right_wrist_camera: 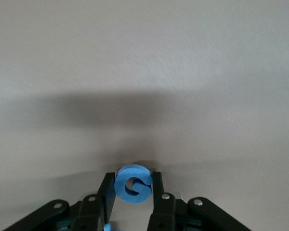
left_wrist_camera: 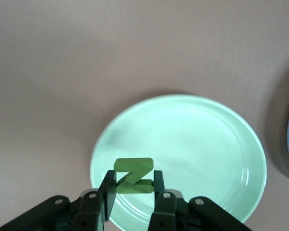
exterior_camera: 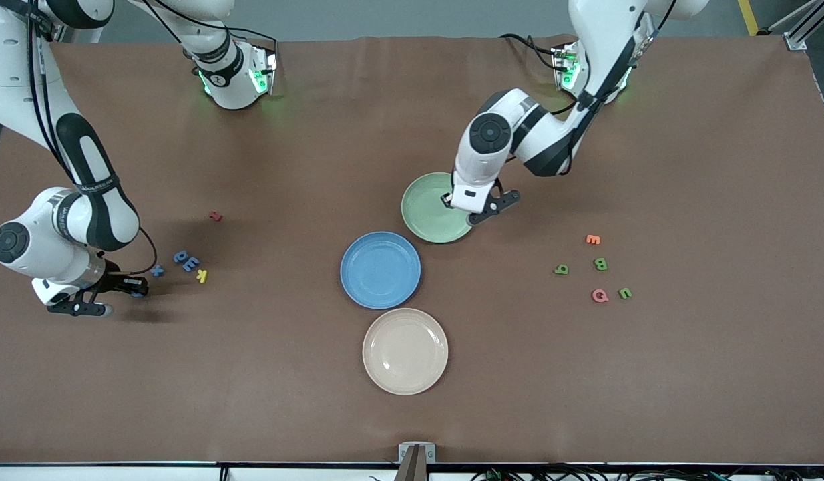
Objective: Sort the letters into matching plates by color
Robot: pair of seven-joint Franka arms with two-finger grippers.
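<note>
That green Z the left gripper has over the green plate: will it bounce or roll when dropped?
The green Z, pinched in the left gripper, looks chunky with flat faces, so it probably won't roll. It seems light, so it may hop slightly. The green plate has a raised rim, likely containing it.

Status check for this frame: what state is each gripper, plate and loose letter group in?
left gripper: shut on green Z, over green plate
right gripper: shut on blue G, low over the table
green plate: empty
blue plate: empty
cream plate: empty
blue letters: three loose on the table
green letters: three loose on the table
</note>
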